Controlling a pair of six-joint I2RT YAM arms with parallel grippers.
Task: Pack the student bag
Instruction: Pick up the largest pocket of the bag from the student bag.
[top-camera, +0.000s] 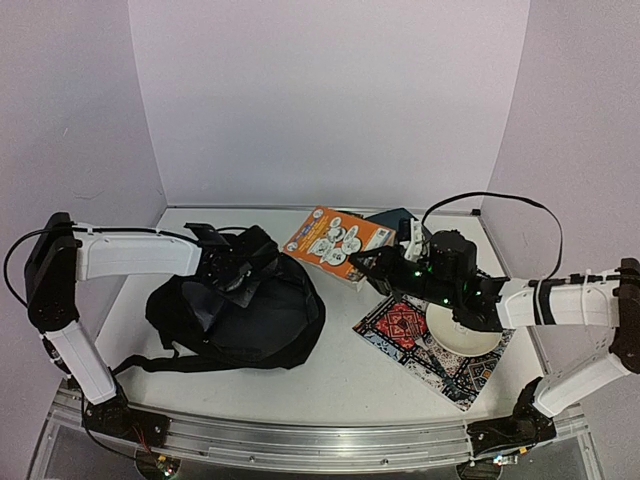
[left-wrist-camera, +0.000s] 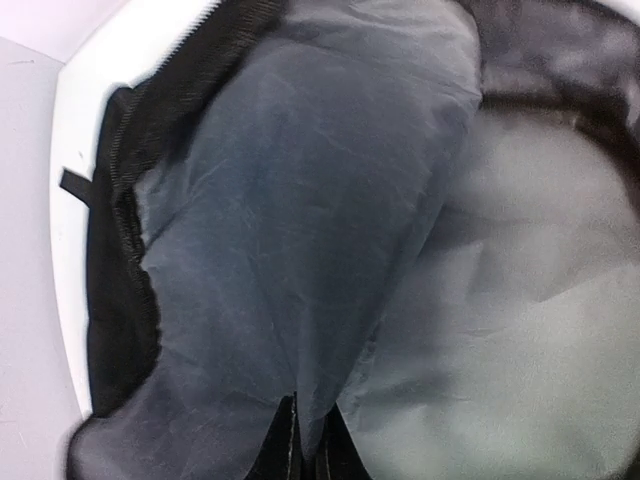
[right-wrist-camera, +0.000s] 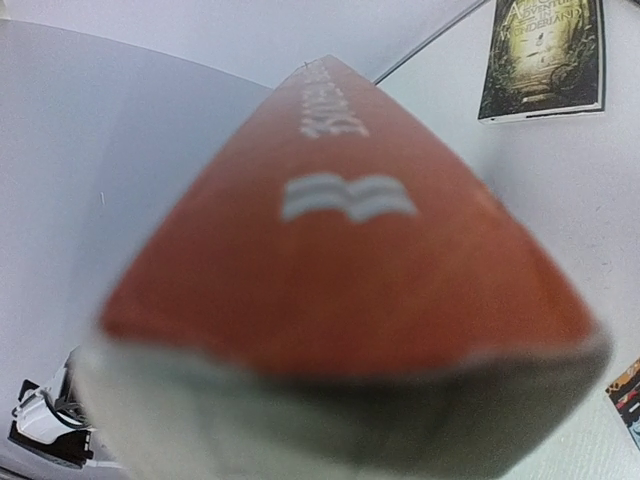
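Observation:
The student bag, a soft black backpack, lies on the left half of the table with a strap trailing toward the front. My left gripper sits at the bag's upper edge. In the left wrist view it is shut on a fold of the bag's grey lining. My right gripper is closed on the near edge of an orange picture book, which is tilted up. The book's orange spine fills the right wrist view, blurred, and hides the fingers.
A patterned red-and-black book lies at the right front with a white round dish on it, under my right arm. A dark teal book lies behind the orange one. A dark green book rests on the table.

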